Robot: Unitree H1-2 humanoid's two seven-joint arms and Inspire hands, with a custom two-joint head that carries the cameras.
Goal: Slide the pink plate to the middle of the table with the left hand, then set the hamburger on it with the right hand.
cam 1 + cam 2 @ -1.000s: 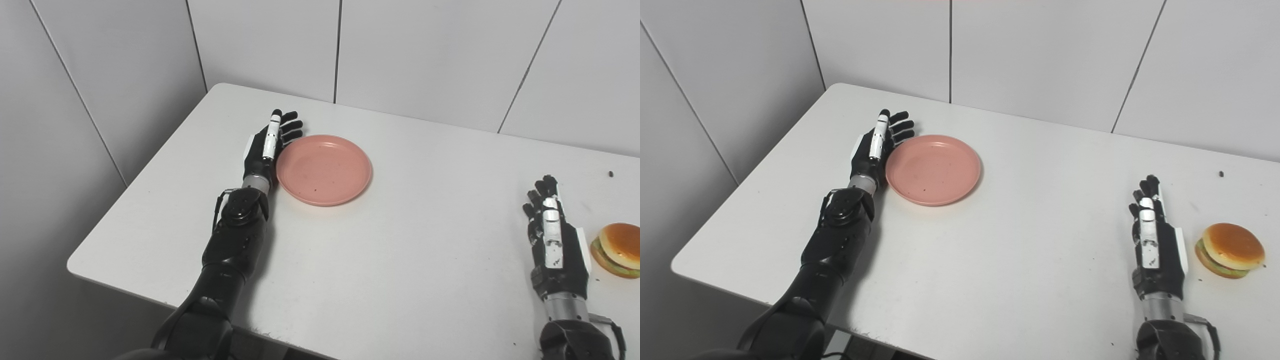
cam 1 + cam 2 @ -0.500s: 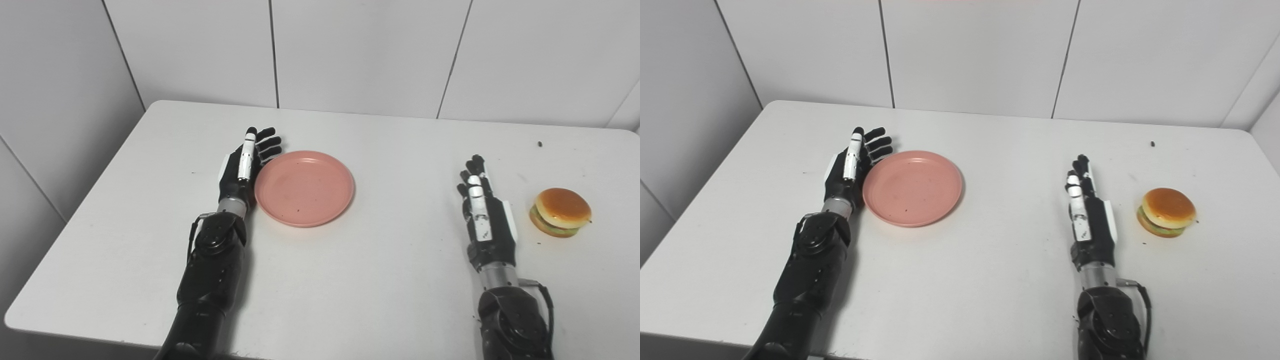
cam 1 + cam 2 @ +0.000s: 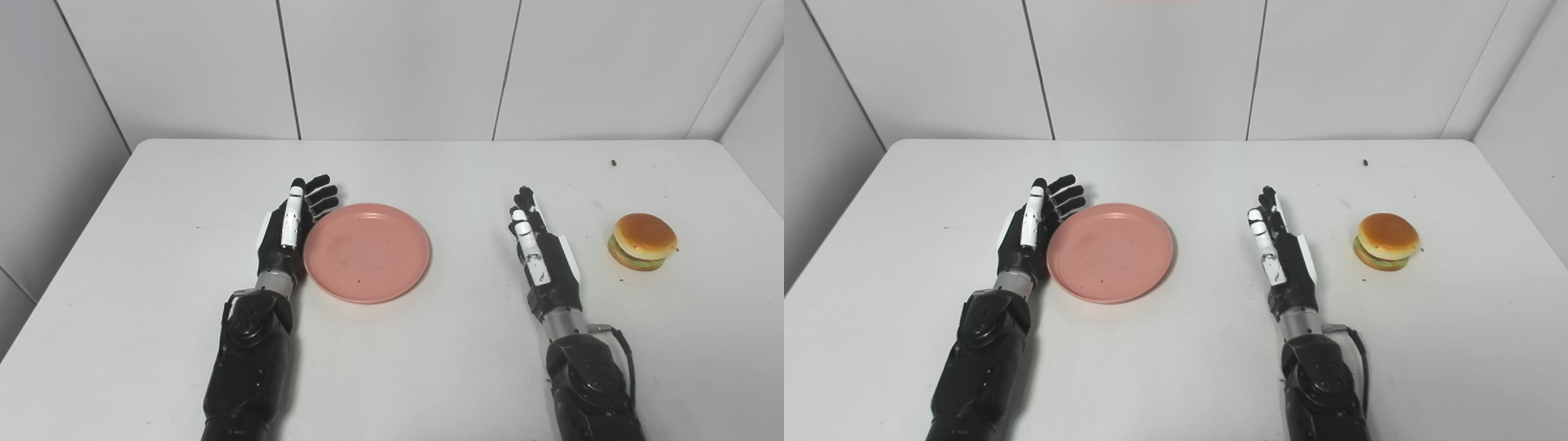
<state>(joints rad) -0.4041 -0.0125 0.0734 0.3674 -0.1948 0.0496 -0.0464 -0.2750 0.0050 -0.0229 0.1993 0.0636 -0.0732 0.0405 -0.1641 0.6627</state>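
The pink plate lies empty on the white table, a little left of its middle. My left hand is open, on edge, its palm side against the plate's left rim. The hamburger sits on the table at the right. My right hand is open and empty, on edge, between the plate and the hamburger and apart from both. Both hands also show in the right eye view, the left hand and the right hand.
A small dark speck lies on the table far right, behind the hamburger. White panelled walls stand close behind the table and on both sides. The near edge of the table is out of view.
The camera has swung right, shifting the whole picture. The plate and left hand look a little nearer the table's middle. The right hand stays open beside the hamburger.
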